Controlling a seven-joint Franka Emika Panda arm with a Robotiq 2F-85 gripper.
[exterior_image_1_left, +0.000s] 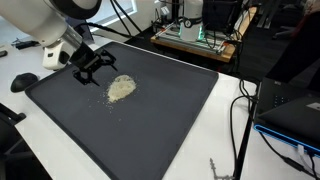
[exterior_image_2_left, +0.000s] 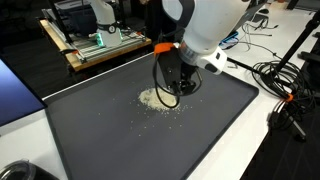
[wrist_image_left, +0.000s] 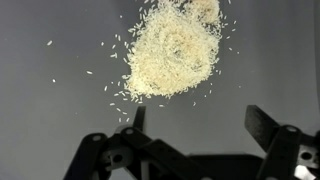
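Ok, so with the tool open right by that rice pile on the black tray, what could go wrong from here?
1. The rice pile is loose, with stray grains lying around it; a sweep by the open tool could probably scatter more across the black tray.
2. Single grains look too small to pinch, so closing the jaws would likely catch few.
3. The tool hangs low beside the pile; dropping further might scrape the tray.

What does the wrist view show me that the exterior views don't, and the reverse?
Clearer in the wrist view: single grains of the rice pile, strays off its edge, and the open jaws clear of it. Exterior only: the white arm, the dark mat out to its edges, cables beside it. Both: the pile on the mat, with the gripper close by.
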